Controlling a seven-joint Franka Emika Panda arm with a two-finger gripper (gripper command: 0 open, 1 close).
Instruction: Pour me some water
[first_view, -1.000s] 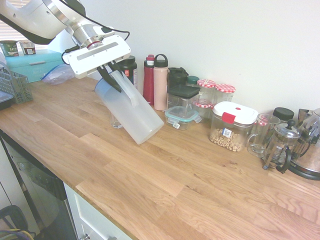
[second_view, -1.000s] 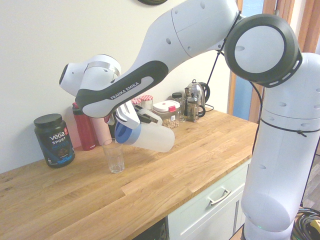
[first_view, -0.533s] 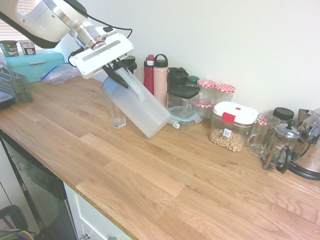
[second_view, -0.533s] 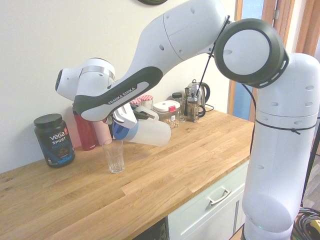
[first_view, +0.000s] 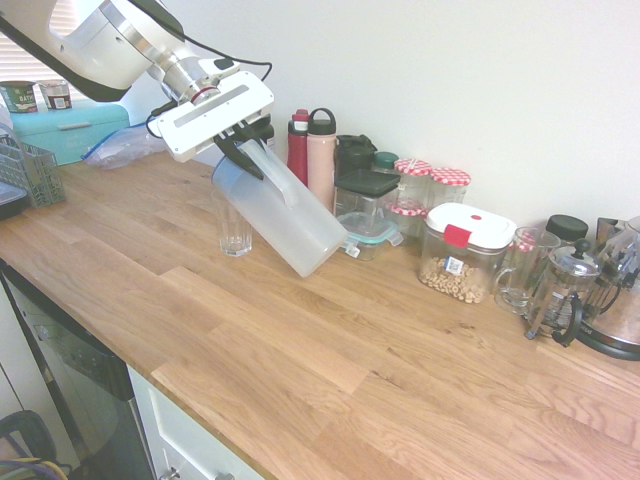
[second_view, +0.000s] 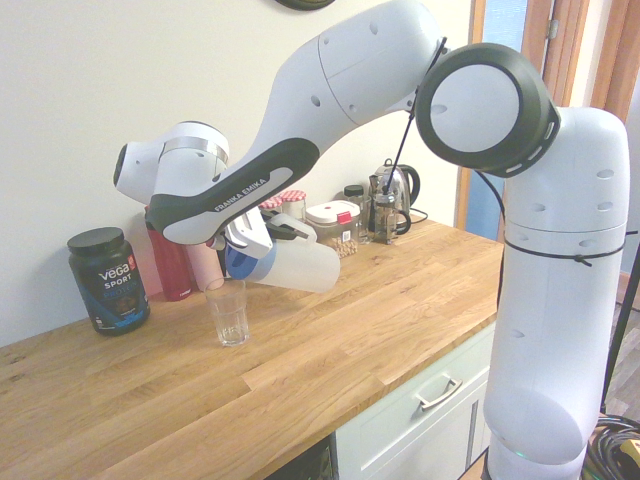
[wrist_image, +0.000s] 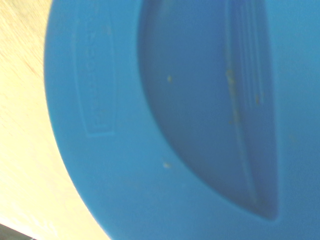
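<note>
Counter (first_view: 330, 350): a long wooden worktop that bears everything; the front half is bare wood.
Arm (second_view: 330, 90): reaches over the counter from the side, wrist bent down toward the wall end.
Pitcher (first_view: 285, 215): frosted plastic, held clear of the counter and tipped steeply, base toward the row of jars, top end highest and nearest the glass.
Lid (second_view: 243, 264): blue, on the pitcher's raised end; it fills almost the whole wrist view (wrist_image: 175, 120).
Water: not plainly visible through the frosted wall; I cannot tell how much is inside, and no stream shows at the lip.
Gripper (first_view: 243, 143): pinching the pitcher at its handle, fingers pressed against the plastic.
Glass (second_view: 229, 312): small and clear, upright on the counter, just beside and below the lid end; looks empty as far as can be told.
Bottles (first_view: 311, 160): red and pink, upright against the wall behind the pitcher, apart from it.
Step in hand: tipping the pitcher to pour, by my reading; nothing visible in the glass as yet.
Next move calls for: turning the pitcher upright and taking it away from the glass. The lip seems to sit a little to one side of the glass, so a further tilt would likely spill on the wood.
</note>
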